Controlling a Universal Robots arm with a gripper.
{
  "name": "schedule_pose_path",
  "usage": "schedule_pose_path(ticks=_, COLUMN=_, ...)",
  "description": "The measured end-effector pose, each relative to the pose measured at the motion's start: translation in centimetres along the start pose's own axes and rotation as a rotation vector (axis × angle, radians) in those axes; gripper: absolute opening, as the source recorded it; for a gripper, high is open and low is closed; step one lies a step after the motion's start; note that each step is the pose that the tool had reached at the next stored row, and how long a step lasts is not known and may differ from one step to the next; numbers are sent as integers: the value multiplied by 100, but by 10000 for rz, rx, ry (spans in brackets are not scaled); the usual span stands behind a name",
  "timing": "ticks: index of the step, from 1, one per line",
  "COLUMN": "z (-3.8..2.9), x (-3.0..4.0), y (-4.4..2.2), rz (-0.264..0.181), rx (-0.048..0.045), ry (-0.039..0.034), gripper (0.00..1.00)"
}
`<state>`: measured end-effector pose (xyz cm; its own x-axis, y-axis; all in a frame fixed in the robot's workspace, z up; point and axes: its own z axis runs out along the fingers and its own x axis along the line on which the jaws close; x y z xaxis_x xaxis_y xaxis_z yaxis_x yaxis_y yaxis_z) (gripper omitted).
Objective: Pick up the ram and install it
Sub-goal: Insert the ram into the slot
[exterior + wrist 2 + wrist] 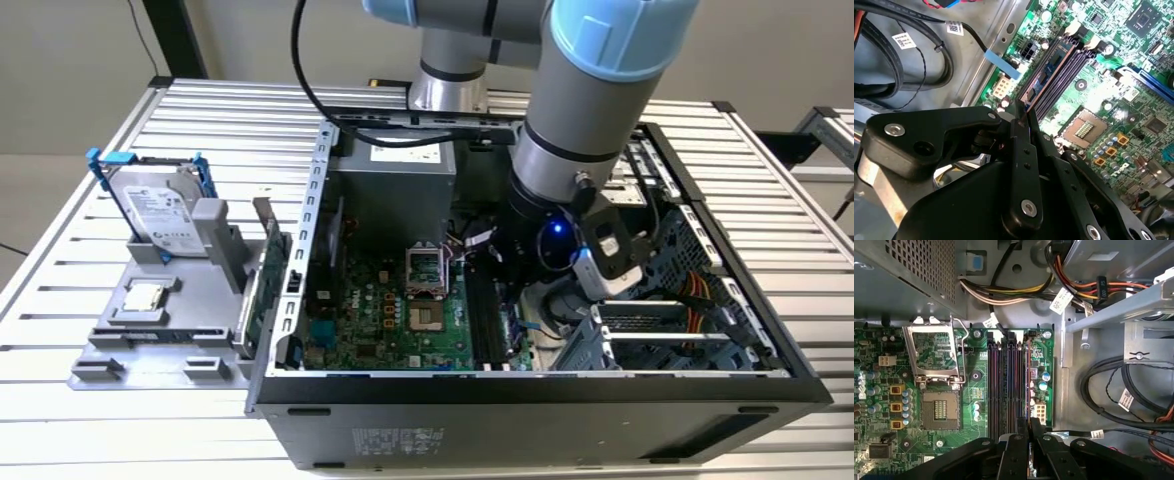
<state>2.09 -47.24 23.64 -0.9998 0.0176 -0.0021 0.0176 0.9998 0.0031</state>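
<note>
The ram (1046, 75) is a thin blue stick with dark chips, standing on edge in the outermost of the black memory slots (1070, 70) on the green motherboard. My gripper (1021, 116) is shut on the ram's near end, one black finger on each face. In the first wrist view the ram (1027, 382) shows edge-on in the slot nearest the board's edge, with the gripper (1029, 424) astride it. In the exterior view the arm's wrist (577, 200) reaches down into the open computer case (534, 385).
The processor socket (941, 410) lies beside the slots. Black cables (1114, 390) and a metal drive cage (1134, 305) lie close by. Outside the case, a grey holder (147, 340) carries a silver hard drive (160, 210), with a green expansion card (274, 270) alongside.
</note>
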Motion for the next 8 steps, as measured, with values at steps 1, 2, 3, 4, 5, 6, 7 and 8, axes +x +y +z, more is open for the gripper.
schedule_pose_path(ticks=1, z=9, x=5, y=-1, rz=1, rx=0, ry=0, gripper=0)
schedule_pose_path(ticks=2, z=20, x=10, y=-1, rz=0, rx=1, ry=0, gripper=0)
schedule_pose_path(ticks=3, z=27, x=13, y=-2, rz=-1, rx=2, ry=0, gripper=0)
schedule_pose_path(ticks=4, z=35, x=15, y=-2, rz=-1, rx=2, ry=1, gripper=0)
schedule_pose_path(ticks=5, z=44, x=16, y=-2, rz=-2, rx=2, ry=1, gripper=0)
schedule_pose_path(ticks=6, z=56, x=18, y=-2, rz=-2, rx=2, ry=0, gripper=0)
schedule_pose_path(ticks=7, z=67, x=18, y=-2, rz=-1, rx=2, ry=0, gripper=0)
schedule_pose_path(ticks=8, z=74, x=18, y=-2, rz=-1, rx=3, ry=1, gripper=0)
